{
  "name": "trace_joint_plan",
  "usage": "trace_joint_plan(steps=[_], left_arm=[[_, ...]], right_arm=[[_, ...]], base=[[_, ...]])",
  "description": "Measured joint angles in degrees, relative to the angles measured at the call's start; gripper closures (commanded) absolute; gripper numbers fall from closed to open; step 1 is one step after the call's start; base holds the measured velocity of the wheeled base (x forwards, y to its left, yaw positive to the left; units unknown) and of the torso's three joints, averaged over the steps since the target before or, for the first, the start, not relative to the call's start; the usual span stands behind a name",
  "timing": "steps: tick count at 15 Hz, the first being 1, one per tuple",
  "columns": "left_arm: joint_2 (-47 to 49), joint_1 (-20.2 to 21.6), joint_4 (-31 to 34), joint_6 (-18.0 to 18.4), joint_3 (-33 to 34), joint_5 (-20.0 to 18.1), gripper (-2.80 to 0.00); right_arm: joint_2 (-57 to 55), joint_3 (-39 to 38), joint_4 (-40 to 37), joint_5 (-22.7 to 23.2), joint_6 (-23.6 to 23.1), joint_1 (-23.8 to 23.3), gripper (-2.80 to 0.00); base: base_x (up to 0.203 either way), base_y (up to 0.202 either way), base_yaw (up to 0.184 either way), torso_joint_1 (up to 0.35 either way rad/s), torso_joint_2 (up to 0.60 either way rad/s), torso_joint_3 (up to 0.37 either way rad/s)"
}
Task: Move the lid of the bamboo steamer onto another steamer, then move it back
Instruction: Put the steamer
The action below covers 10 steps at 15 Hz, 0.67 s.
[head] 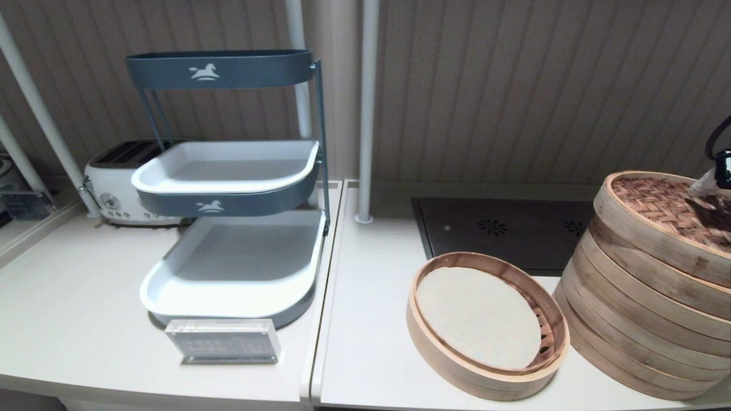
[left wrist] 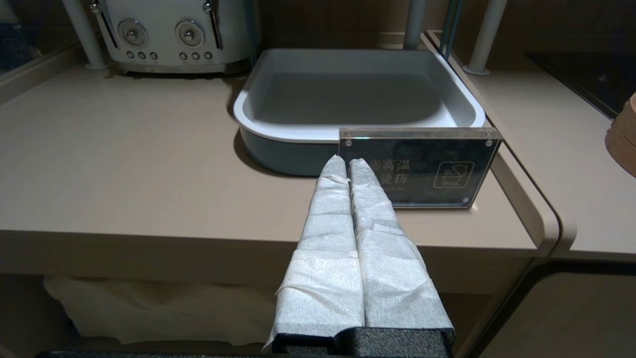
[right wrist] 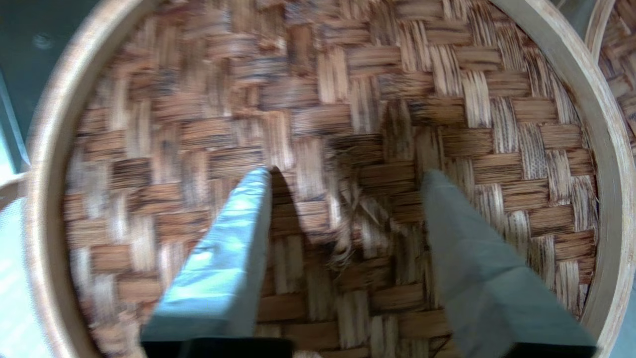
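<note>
Lid of reddish-brown woven bamboo point(head: 665, 220) sits atop the tall stacked pale-wood steamer point(head: 639, 337).

Right gripper point(right wrist: 345, 176) hovers spread wide over its centre handle, apparently gripping nothing; left gripper point(left wrist: 348, 164) rests closed, empty.

The tall steamer point(head: 639, 319) and its lid point(head: 662, 211) get chopped off by the head view's right edge. The right end effector point(head: 721, 171) barely pokes in there. Up close the weave is smeared, so the lid's handle point(right wrist: 348, 219) is hard to make out.
</note>
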State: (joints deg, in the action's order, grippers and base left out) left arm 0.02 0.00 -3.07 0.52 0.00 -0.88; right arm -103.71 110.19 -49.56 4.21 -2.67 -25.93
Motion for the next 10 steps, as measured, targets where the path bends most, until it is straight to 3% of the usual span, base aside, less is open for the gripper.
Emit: trace_joint_plan(steps=[5, 6, 10], left_arm=[[0.0, 0.0, 0.0, 0.0, 0.0, 0.0, 0.0], [0.0, 0.0, 0.0, 0.0, 0.0, 0.0, 0.0], [0.0, 0.0, 0.0, 0.0, 0.0, 0.0, 0.0]], right_arm=[[7.7, 0.1, -0.2, 2.3, 0.2, 0.9, -2.8], [10.1, -0.1, -0.4, 3.1, 0.3, 1.3, 0.0], [21.6, -2.6, -3.3, 10.4, 2.1, 2.8, 0.0]], base=[[0.0, 0.0, 0.0, 0.0, 0.0, 0.0], [0.0, 0.0, 0.0, 0.0, 0.0, 0.0], [0.0, 0.0, 0.0, 0.0, 0.0, 0.0]])
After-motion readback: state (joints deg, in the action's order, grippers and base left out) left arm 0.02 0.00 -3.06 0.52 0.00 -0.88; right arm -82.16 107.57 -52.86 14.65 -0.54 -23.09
